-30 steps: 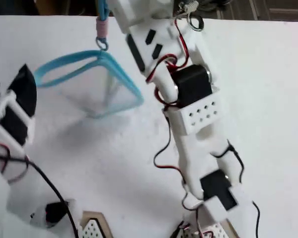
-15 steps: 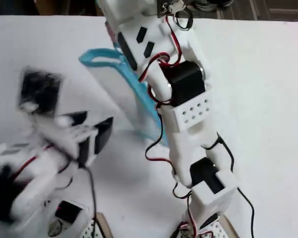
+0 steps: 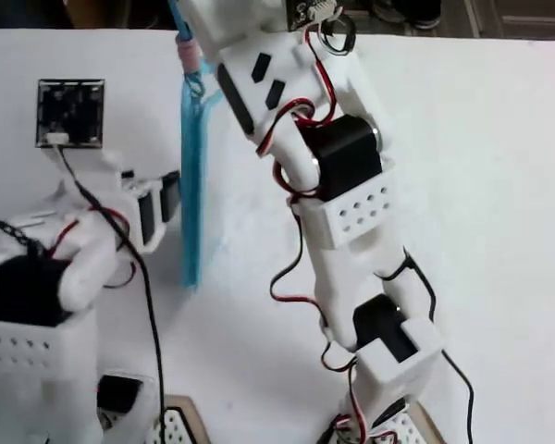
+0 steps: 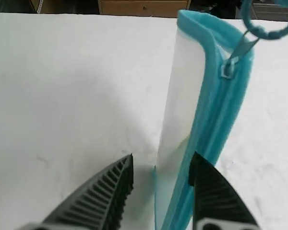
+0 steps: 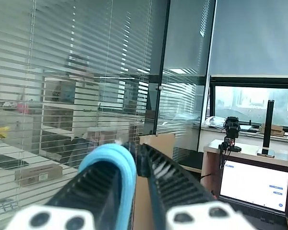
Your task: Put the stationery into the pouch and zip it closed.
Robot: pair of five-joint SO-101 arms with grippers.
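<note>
The pouch [image 3: 192, 185] is clear with blue edging and hangs edge-on, its lower end touching the white table [image 3: 499, 185]. A pink-and-blue zipper pull [image 3: 191, 57] sits at its top. My right gripper [image 5: 134, 153] is held high and shut on the pouch's blue loop [image 5: 116, 160]. In the left wrist view the pouch [image 4: 201, 110] stands upright, with its ring pull [image 4: 261, 21] above. My left gripper [image 4: 161, 165] is open low at the table, and the pouch's bottom edge lies just beyond its fingertips [image 4: 108, 191]. In the high view that gripper [image 3: 162, 208] sits just left of the pouch.
The right arm [image 3: 342, 185] stretches across the table's middle, with red and black wires hanging loose. The left arm's body [image 3: 37, 305] fills the near left. Perforated base plates [image 3: 171, 427] lie at the front edge. Bare table lies to the right.
The pouch hung face-on and now hangs edge-on from its loop. The left arm swung in from the left edge to the pouch's lower end.
</note>
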